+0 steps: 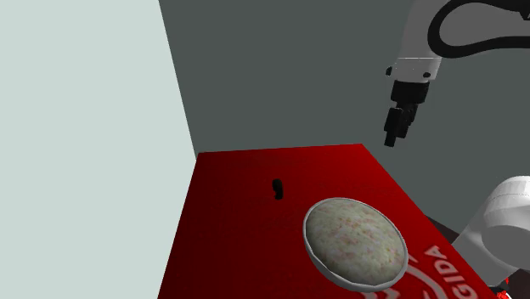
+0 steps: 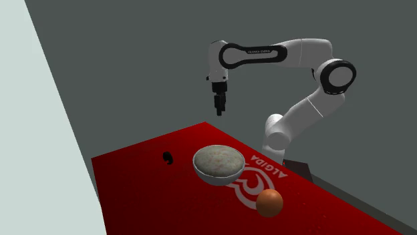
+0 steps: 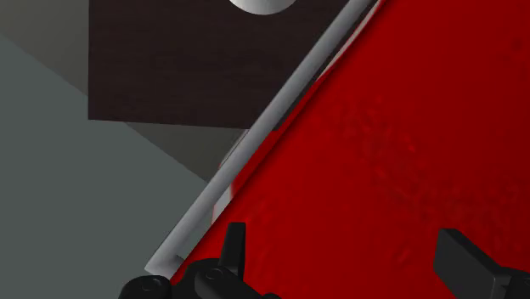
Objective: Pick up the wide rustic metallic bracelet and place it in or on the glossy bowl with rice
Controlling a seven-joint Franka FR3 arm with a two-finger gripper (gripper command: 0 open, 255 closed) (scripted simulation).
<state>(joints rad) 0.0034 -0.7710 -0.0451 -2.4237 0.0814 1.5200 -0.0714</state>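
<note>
The bracelet (image 1: 277, 187) is a small dark band lying on the red table top (image 1: 229, 212), toward its far side. In the second exterior view the bracelet (image 2: 167, 157) lies to the left of the bowl (image 2: 218, 165). The bowl (image 1: 352, 240) is pale and glossy, heaped with speckled rice, and stands nearer the stand than the bracelet does. My gripper (image 1: 391, 136) hangs high above the table's far right edge, well away from both. In the wrist view its fingers (image 3: 233, 246) stand apart, so the gripper (image 3: 348, 263) is open and holds nothing.
An orange ball (image 2: 269, 202) rests on the table in front of the bowl, toward the second exterior view's right, below white lettering (image 2: 267, 167). A pale wall (image 1: 85, 127) and a grey wall (image 1: 280, 76) close in behind the table. The table's grey edge (image 3: 255, 144) runs under the gripper.
</note>
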